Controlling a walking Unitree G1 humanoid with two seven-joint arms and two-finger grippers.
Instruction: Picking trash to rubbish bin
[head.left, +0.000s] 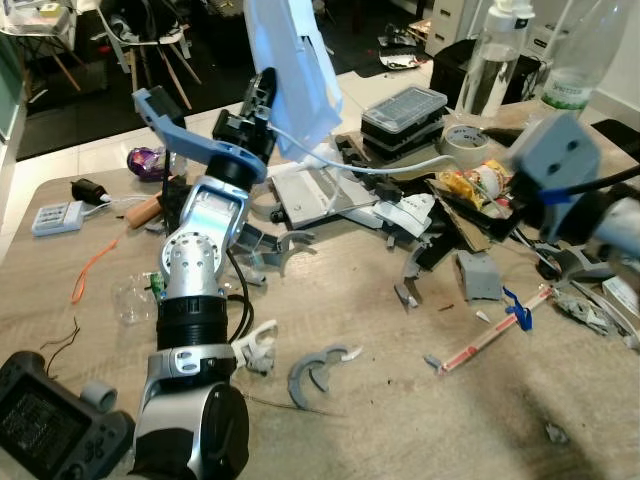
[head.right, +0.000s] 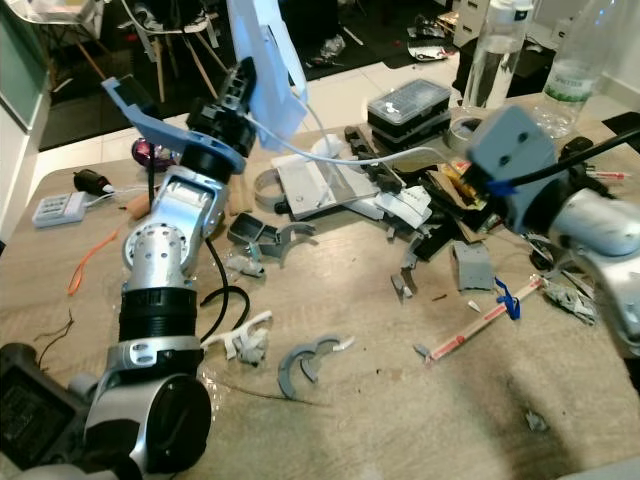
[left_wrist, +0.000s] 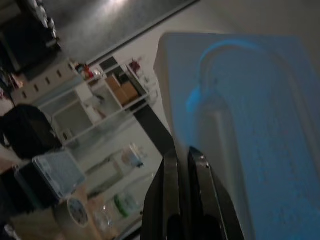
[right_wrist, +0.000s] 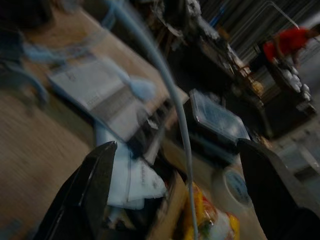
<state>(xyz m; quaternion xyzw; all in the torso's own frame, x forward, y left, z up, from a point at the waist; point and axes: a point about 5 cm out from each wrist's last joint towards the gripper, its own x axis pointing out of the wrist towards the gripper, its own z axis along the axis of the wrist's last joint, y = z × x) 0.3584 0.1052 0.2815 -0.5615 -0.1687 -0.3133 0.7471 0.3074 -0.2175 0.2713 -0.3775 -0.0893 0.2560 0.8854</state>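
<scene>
Two tools: left tool (head.left: 262, 95) pinches moulded light-blue plastic piece; right tool (right_wrist: 175, 200) spread.

The left arm (head.left: 195, 300) is built of silver metal segments joined by black ribbed collars, with a ring of small round holes and screws on the drum-shaped joint behind the pincer. A black cable (head.left: 240, 290) loops along its side. Just behind the left pincer (left_wrist: 186, 172) sits a black wrist block with a flat blue-grey plastic bracket (head.left: 160, 112) sticking out to one side. The pincer's two fingers (left_wrist: 169, 200) are long, narrow, glossy black.

The right arm (head.right: 600, 235) is a rounded silver shell. Behind the right pincer (right_wrist: 175, 170) sits a boxy blue-grey housing (head.right: 510, 150) with a black cable and a blue tie. Its fingers (right_wrist: 85, 195) are broad, black and curved.
</scene>
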